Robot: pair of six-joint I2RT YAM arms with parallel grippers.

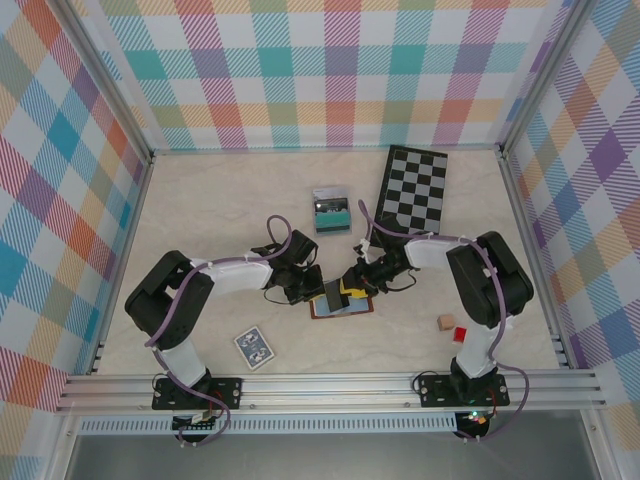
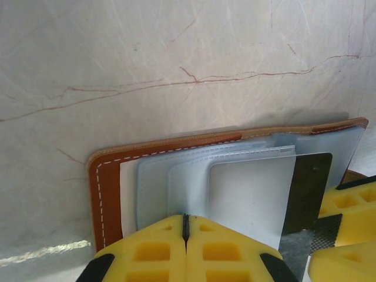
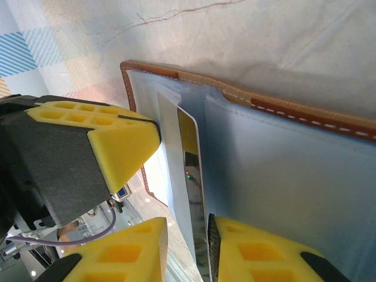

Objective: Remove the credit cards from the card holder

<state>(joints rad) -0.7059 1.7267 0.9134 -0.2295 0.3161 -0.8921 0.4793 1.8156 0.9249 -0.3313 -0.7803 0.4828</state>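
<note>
The left claw (image 2: 185, 228) is closed finger to finger, its tips on the open card holder (image 2: 111, 176), which lies on the surface (image 2: 176, 53) beneath and ahead of it. To its right, the right claw (image 3: 188, 232) sits narrow astride a dark credit card (image 2: 311, 188) sticking out of a pocket; I cannot tell whether it pinches the card.

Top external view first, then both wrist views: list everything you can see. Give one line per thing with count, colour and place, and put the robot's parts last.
Holder: one, brown with blue-grey pockets, lying open at table centre.
Card: one, dark, sticking out of a holder pocket.
Box: one, grey and teal, behind the holder.
Checkerboard: one, black and white, far right.
Deck: one, blue patterned, near left.
Cubes: two, tan and red, near right.
Table: one, pale marble.
Left gripper: yellow fingers, shut, over the holder's edge.
Right gripper: yellow fingers, open, card between them.
</note>
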